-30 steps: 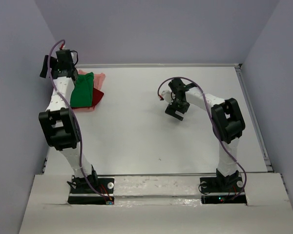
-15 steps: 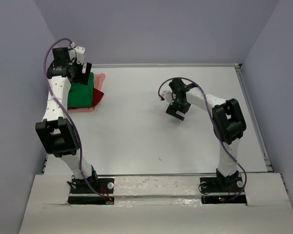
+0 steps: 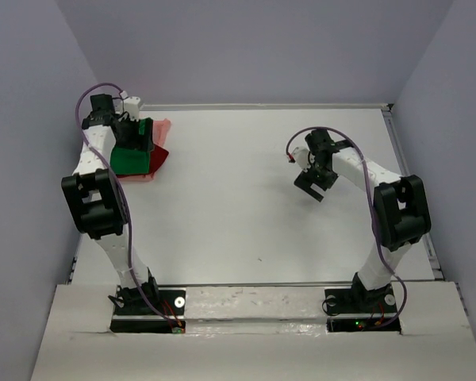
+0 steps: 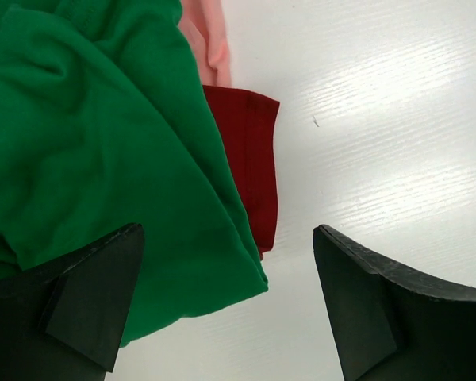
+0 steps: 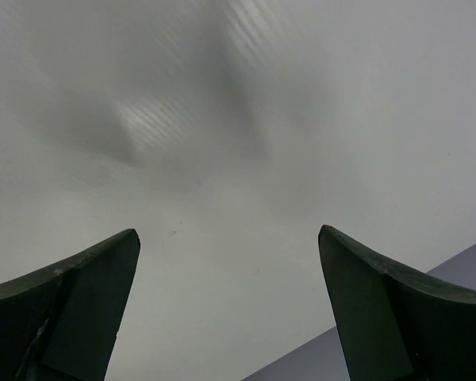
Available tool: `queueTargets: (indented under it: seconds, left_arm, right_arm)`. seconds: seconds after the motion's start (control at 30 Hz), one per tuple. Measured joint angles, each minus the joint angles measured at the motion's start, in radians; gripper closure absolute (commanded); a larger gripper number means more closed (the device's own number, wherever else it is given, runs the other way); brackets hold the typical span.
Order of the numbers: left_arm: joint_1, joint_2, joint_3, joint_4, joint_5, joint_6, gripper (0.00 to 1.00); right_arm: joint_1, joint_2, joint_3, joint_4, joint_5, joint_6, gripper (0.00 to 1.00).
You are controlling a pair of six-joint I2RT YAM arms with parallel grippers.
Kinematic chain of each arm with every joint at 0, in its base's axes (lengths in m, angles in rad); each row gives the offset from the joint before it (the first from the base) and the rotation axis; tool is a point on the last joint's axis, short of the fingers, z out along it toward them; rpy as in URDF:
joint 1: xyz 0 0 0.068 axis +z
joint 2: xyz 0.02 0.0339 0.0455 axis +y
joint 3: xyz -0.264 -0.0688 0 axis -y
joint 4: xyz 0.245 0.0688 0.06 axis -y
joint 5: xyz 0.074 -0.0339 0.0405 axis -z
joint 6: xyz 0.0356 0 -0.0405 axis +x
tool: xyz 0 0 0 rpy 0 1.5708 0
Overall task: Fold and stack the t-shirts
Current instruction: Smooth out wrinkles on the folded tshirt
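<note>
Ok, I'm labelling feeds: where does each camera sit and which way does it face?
Top external: fixed above and behind the arms, looking down on the table; both arms show whole, left gripper over the t-shirts.
Left wrist: on the left arm, looking down between its open fingers at the green t-shirt atop the dark red t-shirt and pink t-shirt.
Right wrist: on the right arm, looking down between its open fingers at table.
Shared: the shirts, in top external and left wrist.

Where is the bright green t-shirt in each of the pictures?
Top external: the bright green cloth t-shirt lies at the far left.
Left wrist: the green t-shirt fills the left half.
Right wrist: not in it.
Shared landmark: the dark red t-shirt sticking out from under its edge, in both those views.
</note>
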State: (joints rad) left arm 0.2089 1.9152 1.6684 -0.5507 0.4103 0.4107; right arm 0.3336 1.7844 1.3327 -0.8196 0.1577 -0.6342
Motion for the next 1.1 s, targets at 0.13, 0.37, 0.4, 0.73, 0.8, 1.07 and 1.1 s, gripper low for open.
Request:
queueTargets:
  seconds: [0.13,0.37,0.4,0.73,0.8,1.07,1.1]
  left_arm:
    - [0.045,0.002,0.016,-0.018,0.060,0.006,0.03]
    - [0.161,0.006,0.099,-0.069,0.145,0.023,0.02]
    - [0.173,0.009,0.112,-0.076,0.153,0.026,0.02]
    - [0.266,0.111,0.235,-0.148,0.269,0.051,0.03]
    - [0.271,0.137,0.236,-0.159,0.280,0.053,0.03]
    - [0.271,0.163,0.236,-0.162,0.290,0.052,0.03]
    - [0.271,0.163,0.236,-0.156,0.287,0.051,0.03]
  right_arm:
    - [-0.053,-0.011,-0.068,-0.002,0.004,0.014,0.00]
    - [-0.069,-0.011,-0.082,-0.006,0.004,0.023,0.00]
    - [-0.071,-0.011,-0.082,-0.006,0.004,0.025,0.00]
    - [-0.071,0.006,-0.064,-0.010,0.003,0.032,0.00]
    - [-0.071,0.006,-0.064,-0.010,0.003,0.033,0.00]
    - [-0.071,0.017,-0.063,-0.010,0.003,0.033,0.00]
    - [-0.071,0.024,-0.062,-0.010,0.003,0.034,0.00]
